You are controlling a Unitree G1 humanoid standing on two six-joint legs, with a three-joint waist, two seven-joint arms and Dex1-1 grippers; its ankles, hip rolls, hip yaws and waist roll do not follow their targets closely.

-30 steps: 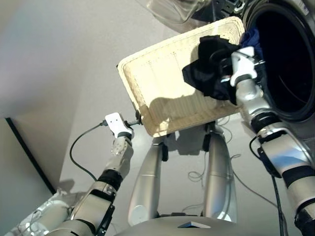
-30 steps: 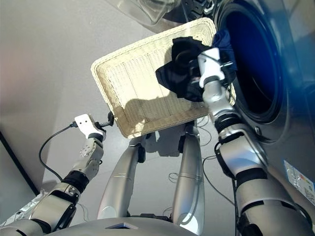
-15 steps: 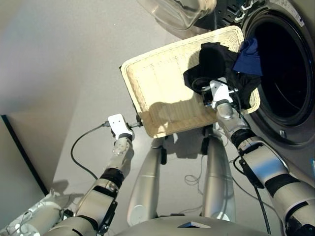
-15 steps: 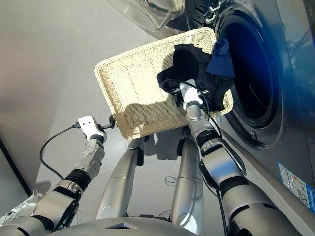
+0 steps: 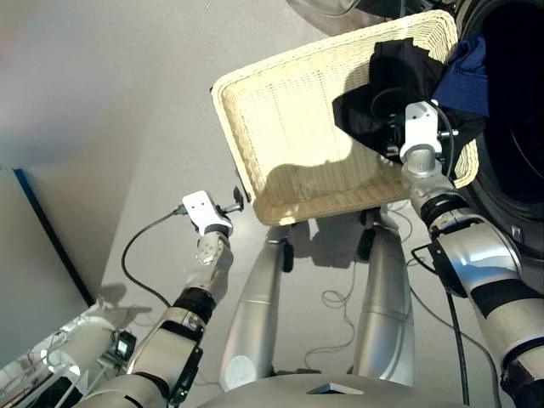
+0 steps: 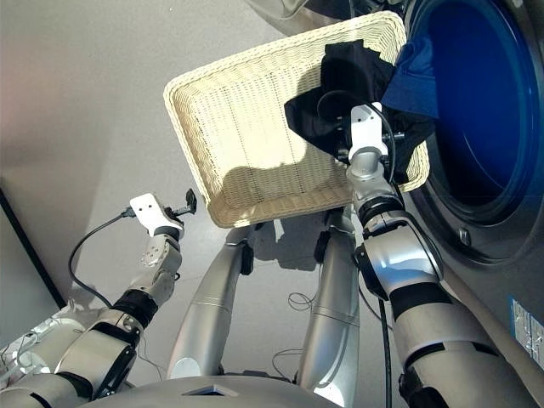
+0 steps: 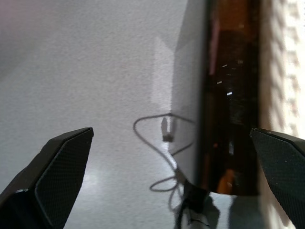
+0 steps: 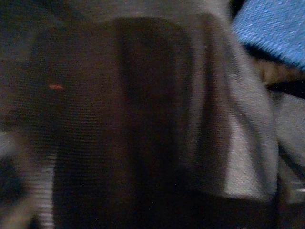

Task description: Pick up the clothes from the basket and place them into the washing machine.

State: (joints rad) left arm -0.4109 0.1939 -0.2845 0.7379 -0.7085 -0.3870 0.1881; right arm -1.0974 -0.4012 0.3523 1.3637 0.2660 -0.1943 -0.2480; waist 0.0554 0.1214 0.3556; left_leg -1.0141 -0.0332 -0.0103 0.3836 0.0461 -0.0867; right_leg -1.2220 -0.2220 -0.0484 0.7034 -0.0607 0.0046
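Observation:
The cream wicker basket stands tilted in front of the washing machine, whose dark round opening is at the right. A black garment lies bunched in the basket's right end. A navy blue garment drapes over the basket's corner at the opening's rim. My right gripper is pressed into the black garment, which fills the right wrist view. My left gripper hovers open and empty just off the basket's near left corner, over the floor.
A dark brown band runs along the basket's edge. Loose cables lie on the grey floor. A dark panel with a blue edge runs along the left. A blue sticker marks the washer's front.
My right arm came back from the washer's rim and now sits in the black garment in the basket. The navy garment stayed in sight. The camera shifted; the left arm barely moved.

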